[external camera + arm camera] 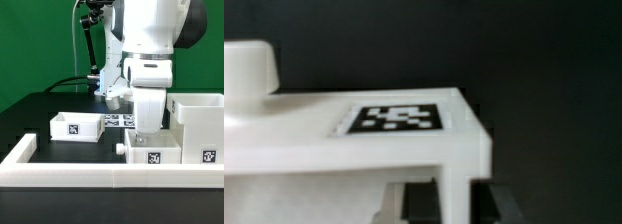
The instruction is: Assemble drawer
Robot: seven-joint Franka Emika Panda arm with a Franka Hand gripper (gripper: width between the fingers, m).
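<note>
A small white drawer part (152, 152) with a marker tag and a round knob (120, 148) sits at the front of the table. My gripper (148, 130) reaches straight down onto it. In the wrist view the part (331, 140) shows its tag (402, 118) and its knob (246, 70). My gripper (461, 203) has its two dark fingers (425, 203) on either side of the part's thin white wall and is shut on it. A taller white drawer box (200, 122) stands directly to the exterior view's right of the part, touching or nearly touching it.
A low open white box (78, 125) with a tag lies at the exterior view's left. The marker board (121, 118) lies behind the arm. A white L-shaped fence (90, 176) runs along the front and left edge of the black table.
</note>
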